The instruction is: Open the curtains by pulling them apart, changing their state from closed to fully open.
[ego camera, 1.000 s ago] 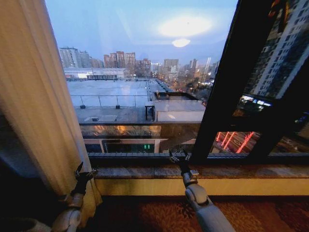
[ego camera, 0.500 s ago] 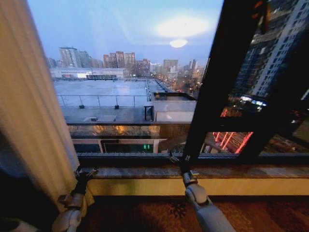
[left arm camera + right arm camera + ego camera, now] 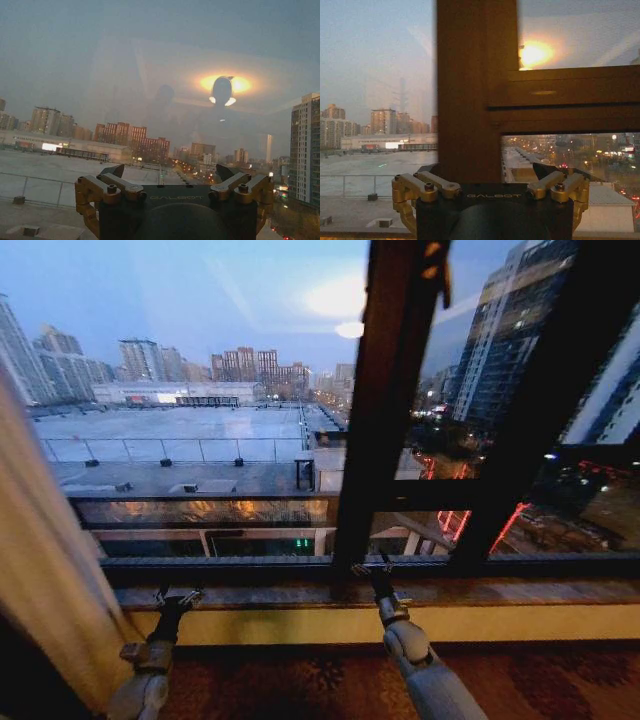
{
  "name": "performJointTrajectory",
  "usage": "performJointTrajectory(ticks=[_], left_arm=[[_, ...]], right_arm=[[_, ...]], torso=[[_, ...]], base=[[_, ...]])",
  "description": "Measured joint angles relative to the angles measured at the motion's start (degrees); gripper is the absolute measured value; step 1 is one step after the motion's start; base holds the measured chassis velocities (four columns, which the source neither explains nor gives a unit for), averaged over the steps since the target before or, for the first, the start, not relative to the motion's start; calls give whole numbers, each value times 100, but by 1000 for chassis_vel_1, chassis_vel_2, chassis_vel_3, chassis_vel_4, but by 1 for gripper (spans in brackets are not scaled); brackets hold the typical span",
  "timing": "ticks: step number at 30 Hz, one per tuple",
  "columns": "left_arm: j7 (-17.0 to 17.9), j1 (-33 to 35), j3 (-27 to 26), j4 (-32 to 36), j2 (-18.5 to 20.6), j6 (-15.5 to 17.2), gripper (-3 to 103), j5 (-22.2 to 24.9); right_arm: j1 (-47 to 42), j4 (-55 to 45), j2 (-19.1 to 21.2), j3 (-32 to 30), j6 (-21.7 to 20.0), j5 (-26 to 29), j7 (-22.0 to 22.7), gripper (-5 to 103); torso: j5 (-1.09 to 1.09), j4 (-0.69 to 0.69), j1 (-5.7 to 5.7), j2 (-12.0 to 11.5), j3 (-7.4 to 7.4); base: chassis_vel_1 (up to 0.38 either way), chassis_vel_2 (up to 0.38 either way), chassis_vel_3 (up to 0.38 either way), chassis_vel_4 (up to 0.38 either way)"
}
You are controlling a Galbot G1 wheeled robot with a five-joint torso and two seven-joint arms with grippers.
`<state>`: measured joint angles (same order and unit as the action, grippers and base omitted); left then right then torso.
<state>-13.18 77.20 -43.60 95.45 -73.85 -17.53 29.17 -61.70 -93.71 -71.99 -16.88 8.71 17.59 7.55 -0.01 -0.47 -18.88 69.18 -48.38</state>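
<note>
A pale pleated curtain [image 3: 45,580] hangs bunched at the far left of the head view, reaching down to the floor. My left gripper [image 3: 178,596] is raised in front of the window sill [image 3: 270,596], a little to the right of the curtain's edge and apart from it. It is open and empty, and in the left wrist view the left gripper [image 3: 170,172] faces bare glass. My right gripper [image 3: 372,566] is open at the foot of the dark window post [image 3: 385,410]. The right gripper [image 3: 487,172] has that post [image 3: 475,90] straight ahead of it, with nothing held.
The window glass [image 3: 200,390] shows a city at dusk. A second dark frame bar [image 3: 545,410] slants across on the right. Patterned carpet [image 3: 290,680] covers the floor below the yellow wall strip under the sill.
The camera has moved sideways to the right, so the curtain and window posts have shifted left. The curtain now sits at the far left edge, with the left gripper clear of it. Both grippers stay open.
</note>
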Motion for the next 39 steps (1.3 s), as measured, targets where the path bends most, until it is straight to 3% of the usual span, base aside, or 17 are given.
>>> performJointTrajectory(ticks=[39], left_arm=[[3,0,-1,1,0,-2,100,0]], right_arm=[[0,0,0,0,0,0,0,100]], torso=[[0,0,0,1,0]], base=[[-357,-351,350,355]])
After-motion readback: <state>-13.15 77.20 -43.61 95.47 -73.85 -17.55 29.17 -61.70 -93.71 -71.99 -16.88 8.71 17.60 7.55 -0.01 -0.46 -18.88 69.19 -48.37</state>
